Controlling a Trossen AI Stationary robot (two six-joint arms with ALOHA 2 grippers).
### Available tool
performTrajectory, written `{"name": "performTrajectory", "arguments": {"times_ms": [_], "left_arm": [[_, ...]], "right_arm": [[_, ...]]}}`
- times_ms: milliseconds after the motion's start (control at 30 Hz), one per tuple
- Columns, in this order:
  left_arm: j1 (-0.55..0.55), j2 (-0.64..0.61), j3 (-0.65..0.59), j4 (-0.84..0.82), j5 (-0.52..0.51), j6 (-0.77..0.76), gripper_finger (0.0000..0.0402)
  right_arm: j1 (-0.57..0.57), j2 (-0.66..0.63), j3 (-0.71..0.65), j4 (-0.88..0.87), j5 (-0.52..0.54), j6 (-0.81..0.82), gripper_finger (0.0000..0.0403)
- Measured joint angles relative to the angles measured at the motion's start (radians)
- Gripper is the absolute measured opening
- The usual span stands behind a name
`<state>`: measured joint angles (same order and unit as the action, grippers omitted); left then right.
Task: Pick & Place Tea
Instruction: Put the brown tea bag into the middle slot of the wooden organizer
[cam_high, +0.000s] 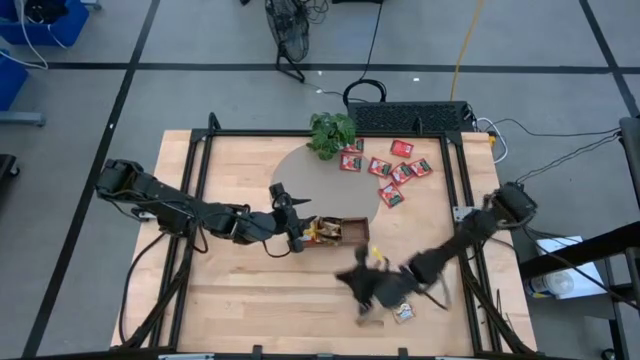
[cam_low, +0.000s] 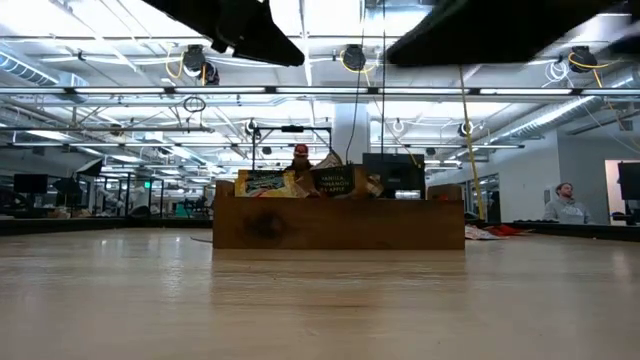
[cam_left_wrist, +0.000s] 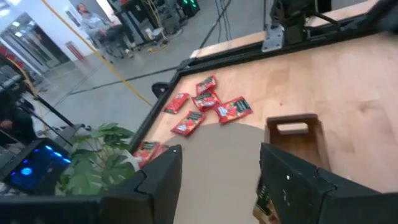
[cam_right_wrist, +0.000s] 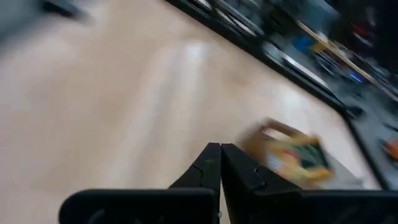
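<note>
A small wooden tray (cam_high: 350, 232) stands mid-table with several tea packets (cam_low: 300, 183) upright in it. More red tea packets (cam_high: 392, 166) lie flat at the far right, also seen in the left wrist view (cam_left_wrist: 205, 106). One pale packet (cam_high: 404, 313) lies near the front edge. My left gripper (cam_high: 297, 232) hovers open over the tray's left end (cam_left_wrist: 292, 134), with nothing between its fingers (cam_left_wrist: 163, 180). My right gripper (cam_high: 358, 283) is shut and blurred in front of the tray, near the table's front; in the right wrist view (cam_right_wrist: 219, 155) nothing shows between its fingers.
A leafy potted plant (cam_high: 331, 133) stands at the far edge, beside a round grey-brown mat (cam_high: 310, 175) under the tray's far side. A black frame (cam_high: 455, 190) runs around the table top. Bare wood lies at the front left (cam_high: 250, 300).
</note>
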<state>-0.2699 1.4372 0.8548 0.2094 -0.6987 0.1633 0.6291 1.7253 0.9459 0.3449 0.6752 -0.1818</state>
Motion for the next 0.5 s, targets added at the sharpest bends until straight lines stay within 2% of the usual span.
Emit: {"name": "performTrajectory", "arguments": {"times_ms": [167,267,367,500], "left_arm": [[0.000,0.000,0.000,-0.011,0.026,-0.014,0.0216],[0.000,0.000,0.000,-0.011,0.027,-0.041,0.0216],[0.000,0.000,0.000,-0.011,0.027,-0.054,0.0216],[0.000,0.000,0.000,-0.012,0.027,-0.057,0.0216]], "right_arm": [[0.159,-0.064,0.000,0.003,-0.145,0.086,0.0001],[0.221,-0.085,0.001,-0.036,-0.179,0.184,0.0022],[0.266,-0.092,0.028,-0.216,-0.180,0.330,0.0078],[0.284,-0.063,0.131,-0.632,-0.202,0.594,0.0184]]}}
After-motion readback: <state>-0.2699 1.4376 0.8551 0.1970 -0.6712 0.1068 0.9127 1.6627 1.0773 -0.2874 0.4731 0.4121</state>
